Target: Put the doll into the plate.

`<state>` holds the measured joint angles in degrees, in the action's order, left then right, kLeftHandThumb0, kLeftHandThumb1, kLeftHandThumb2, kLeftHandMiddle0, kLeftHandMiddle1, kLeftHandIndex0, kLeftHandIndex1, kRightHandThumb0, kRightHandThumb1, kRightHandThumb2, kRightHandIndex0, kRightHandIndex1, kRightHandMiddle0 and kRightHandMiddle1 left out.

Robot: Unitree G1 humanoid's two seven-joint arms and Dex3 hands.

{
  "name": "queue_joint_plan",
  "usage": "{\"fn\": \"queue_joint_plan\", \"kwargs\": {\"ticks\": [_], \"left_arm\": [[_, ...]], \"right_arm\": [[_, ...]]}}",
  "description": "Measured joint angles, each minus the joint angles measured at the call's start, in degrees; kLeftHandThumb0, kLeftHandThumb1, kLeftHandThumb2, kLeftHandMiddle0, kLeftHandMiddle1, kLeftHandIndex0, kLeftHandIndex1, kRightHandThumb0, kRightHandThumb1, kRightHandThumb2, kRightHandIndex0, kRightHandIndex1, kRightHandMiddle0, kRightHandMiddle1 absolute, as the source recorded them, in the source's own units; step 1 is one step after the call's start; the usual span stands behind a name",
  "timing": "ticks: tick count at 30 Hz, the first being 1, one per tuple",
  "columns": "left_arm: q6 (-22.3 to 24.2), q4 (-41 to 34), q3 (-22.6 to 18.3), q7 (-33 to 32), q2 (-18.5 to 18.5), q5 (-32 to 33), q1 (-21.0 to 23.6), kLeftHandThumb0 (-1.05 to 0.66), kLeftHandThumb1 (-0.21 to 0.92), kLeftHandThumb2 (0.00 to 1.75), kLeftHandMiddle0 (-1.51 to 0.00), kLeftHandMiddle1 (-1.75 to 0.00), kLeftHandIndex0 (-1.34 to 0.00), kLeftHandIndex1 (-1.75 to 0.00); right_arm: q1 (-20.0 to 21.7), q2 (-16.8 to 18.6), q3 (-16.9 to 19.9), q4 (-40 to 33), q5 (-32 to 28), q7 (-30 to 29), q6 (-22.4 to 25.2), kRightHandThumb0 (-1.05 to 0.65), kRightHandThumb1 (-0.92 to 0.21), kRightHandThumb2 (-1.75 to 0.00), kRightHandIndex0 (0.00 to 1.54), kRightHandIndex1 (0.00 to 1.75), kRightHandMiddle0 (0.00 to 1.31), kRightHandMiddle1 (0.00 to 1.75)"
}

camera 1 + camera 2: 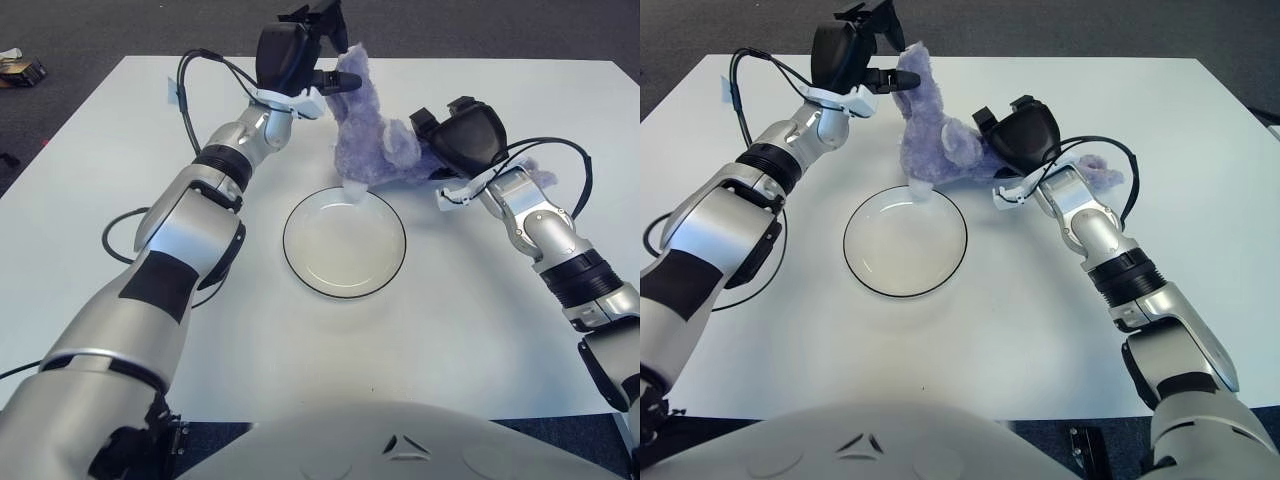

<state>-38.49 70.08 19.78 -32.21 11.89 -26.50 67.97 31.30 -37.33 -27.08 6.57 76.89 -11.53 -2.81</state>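
Dangling purple doll (368,145) gripped by left hand (298,52) on its far end and right hand (462,135) on its right, white tip touching the plate (344,242) far rim, white table (120,150).

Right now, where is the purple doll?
The doll hangs between both hands just beyond the plate's far rim, left hand gripping its top, right hand on its right side; its white-tipped foot dangles over the rim.
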Motion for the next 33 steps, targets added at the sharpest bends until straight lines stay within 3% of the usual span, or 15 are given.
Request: {"fn": "queue_joint_plan", "kwargs": {"ticks": [2, 11, 17, 21, 22, 24, 27, 30, 33], "left_arm": [[0.3, -0.4, -2.0, 4.9, -0.6, 3.3, -0.1, -0.35, 0.88, 0.33, -0.63, -1.75, -0.47, -1.57], [7.4, -4.4, -9.0, 26.8, -2.1, 15.9, -0.4, -0.36, 0.92, 0.3, -0.48, -1.75, -0.43, -1.52], [17.2, -11.2, -11.5, 41.7, -1.8, 22.0, -2.2, -0.36, 0.92, 0.3, -0.44, -1.75, -0.42, -1.52], [24.5, -17.5, -12.9, 48.1, -1.3, 24.4, -4.3, -0.36, 0.92, 0.31, -0.44, -1.75, -0.42, -1.52], [25.7, -18.8, -13.0, 48.8, -1.1, 24.6, -4.8, -0.36, 0.92, 0.33, -0.39, -1.53, -0.39, -1.54], [28.7, -21.0, -13.1, 50.3, -0.5, 24.5, -5.5, -0.45, 0.92, 0.26, -0.36, -1.16, -0.25, -1.25], [31.3, -23.2, -12.9, 51.7, 0.3, 23.8, -6.0, -0.51, 0.92, 0.24, -0.37, -0.87, -0.2, -1.02], [32.5, -24.7, -12.8, 52.3, 0.9, 23.4, -6.2, -0.54, 0.92, 0.22, -0.44, -0.46, -0.2, -0.8], [33.1, -25.4, -12.8, 52.5, 1.3, 23.0, -6.2, -0.55, 0.92, 0.22, -0.47, -0.32, -0.2, -0.74]], "right_arm": [[0.0, 0.0, -0.3, 0.1, 1.1, -1.2, 0.1, -0.34, -0.67, -0.72, 0.6, 1.75, 0.48, 1.6], [-0.2, 0.0, -1.4, 1.7, 5.8, -6.9, 1.4, -0.38, -0.65, -0.75, 0.59, 1.75, 0.49, 1.58], [-0.6, 0.1, -2.1, 3.9, 8.1, -10.9, 3.0, -0.38, -0.64, -0.76, 0.59, 1.75, 0.5, 1.57], [-0.6, 0.1, -2.4, 5.0, 9.2, -12.7, 3.9, -0.38, -0.64, -0.76, 0.59, 1.75, 0.5, 1.57], [-0.6, 0.1, -2.5, 5.2, 9.3, -12.9, 4.1, -0.38, -0.64, -0.76, 0.59, 1.75, 0.51, 1.56], [-0.6, 0.1, -2.6, 5.7, 9.3, -13.7, 4.3, -0.38, -0.63, -0.76, 0.6, 1.75, 0.52, 1.56], [-0.6, 0.3, -2.7, 6.5, 9.4, -14.6, 4.7, -0.38, -0.63, -0.76, 0.6, 1.75, 0.52, 1.55], [-0.6, 0.4, -2.9, 7.0, 9.4, -15.1, 5.1, -0.39, -0.63, -0.76, 0.6, 1.75, 0.52, 1.55], [-0.6, 0.4, -3.0, 7.3, 9.3, -15.6, 5.3, -0.39, -0.63, -0.76, 0.6, 1.75, 0.53, 1.55]]}}
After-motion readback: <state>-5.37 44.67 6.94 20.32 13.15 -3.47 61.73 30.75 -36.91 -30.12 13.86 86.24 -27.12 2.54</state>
